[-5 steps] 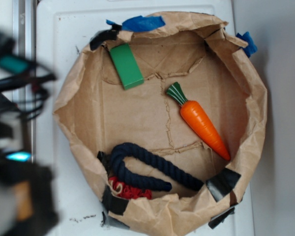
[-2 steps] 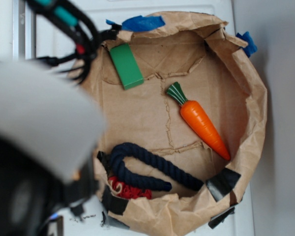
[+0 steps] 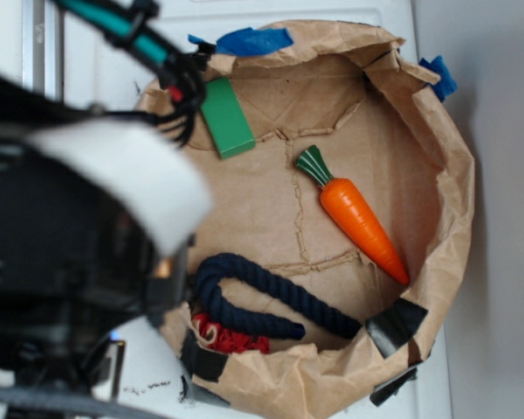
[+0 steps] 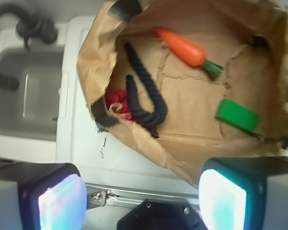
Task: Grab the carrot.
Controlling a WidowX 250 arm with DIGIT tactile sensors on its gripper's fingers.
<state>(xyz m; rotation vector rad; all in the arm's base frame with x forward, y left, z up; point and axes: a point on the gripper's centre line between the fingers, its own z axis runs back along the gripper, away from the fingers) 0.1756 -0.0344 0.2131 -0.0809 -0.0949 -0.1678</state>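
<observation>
Inside the paper bag [image 3: 437, 157], going left to right: the green block [image 3: 225, 118] near the far-left wall, a dark blue rope [image 3: 271, 297] at the near wall, then the carrot [image 3: 360, 223] toward the right wall, lying free. The jaws [image 4: 144, 199] hang wide apart outside the bag's left wall, holding nothing
</observation>
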